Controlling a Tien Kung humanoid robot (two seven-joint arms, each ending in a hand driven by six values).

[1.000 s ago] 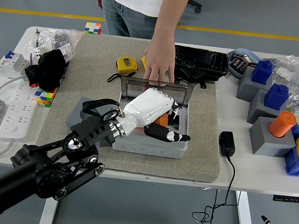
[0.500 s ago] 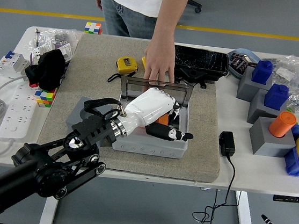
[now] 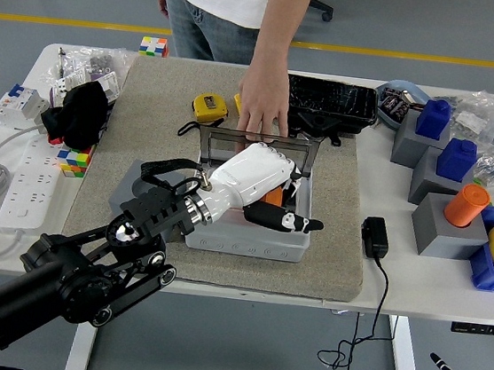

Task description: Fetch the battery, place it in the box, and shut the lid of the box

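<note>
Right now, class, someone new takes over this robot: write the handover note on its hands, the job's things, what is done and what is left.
Left hand: over the open box, fingers around something orange, probably the battery; grip not clearly visible.
Right hand: off to the right, away from the box.
A person's hand holds the lid upright at the box's far edge.
Done: battery brought to the box.
Left: release it inside, withdraw, close the lid.

The box (image 3: 250,239) is a light grey, shallow, rectangular case lying on the tan mat, its clear lid (image 3: 256,146) raised upright at the far edge. An orange battery (image 3: 271,197) shows inside, mostly hidden beneath the robot hand (image 3: 261,182)
</note>
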